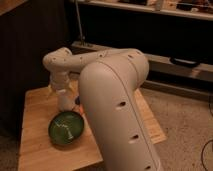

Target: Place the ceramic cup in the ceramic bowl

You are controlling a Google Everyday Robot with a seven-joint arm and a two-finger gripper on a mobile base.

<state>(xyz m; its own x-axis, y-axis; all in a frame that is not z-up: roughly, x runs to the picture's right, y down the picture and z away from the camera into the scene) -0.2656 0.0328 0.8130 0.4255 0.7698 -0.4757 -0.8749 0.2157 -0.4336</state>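
Note:
The white ceramic cup (64, 103) stands upright on the wooden table (35, 150), just behind the green ceramic bowl (66, 128). The bowl sits near the table's front and holds nothing. My gripper (60, 90) hangs from the white arm directly above the cup without reaching down to its top. The big white arm link (115, 110) covers the middle and right of the table.
A small orange-and-blue object (77, 100) lies just right of the cup, partly hidden by the arm. A dark cabinet stands behind the table to the left. Low shelving (165, 65) runs along the back. Speckled floor lies to the right.

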